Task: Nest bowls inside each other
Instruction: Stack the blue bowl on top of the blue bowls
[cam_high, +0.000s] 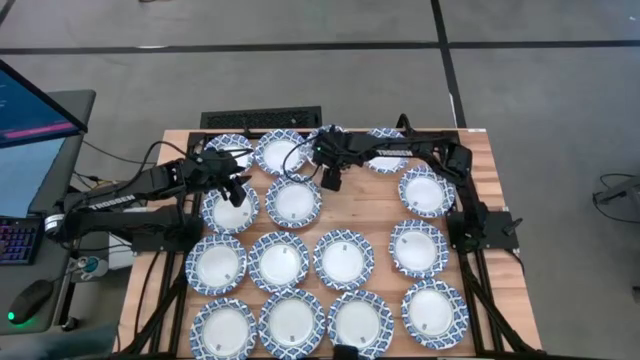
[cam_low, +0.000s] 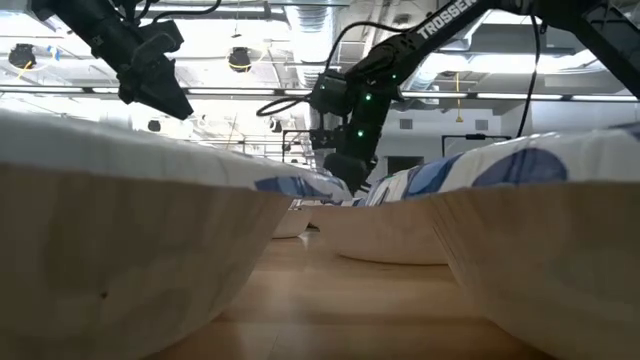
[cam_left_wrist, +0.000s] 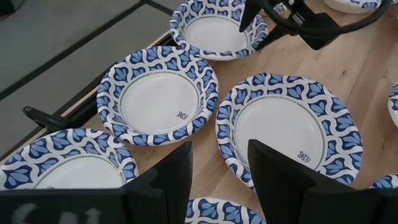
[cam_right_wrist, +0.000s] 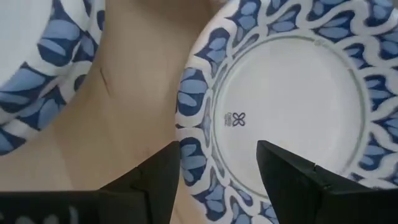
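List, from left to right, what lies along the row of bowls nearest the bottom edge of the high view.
Four bowls, none nested: first bowl → second bowl → third bowl → fourth bowl, set slightly higher than the others.

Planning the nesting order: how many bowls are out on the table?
15 bowls in the high view: bottom row four, next four, third three, top row four, partly under the arms; more may hide there.

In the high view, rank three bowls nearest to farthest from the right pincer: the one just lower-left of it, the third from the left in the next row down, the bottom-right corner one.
1. Lower-left bowl, beside the right pincer.
2. Third bowl, in the row below it.
3. Corner bowl, bottom right of the table.
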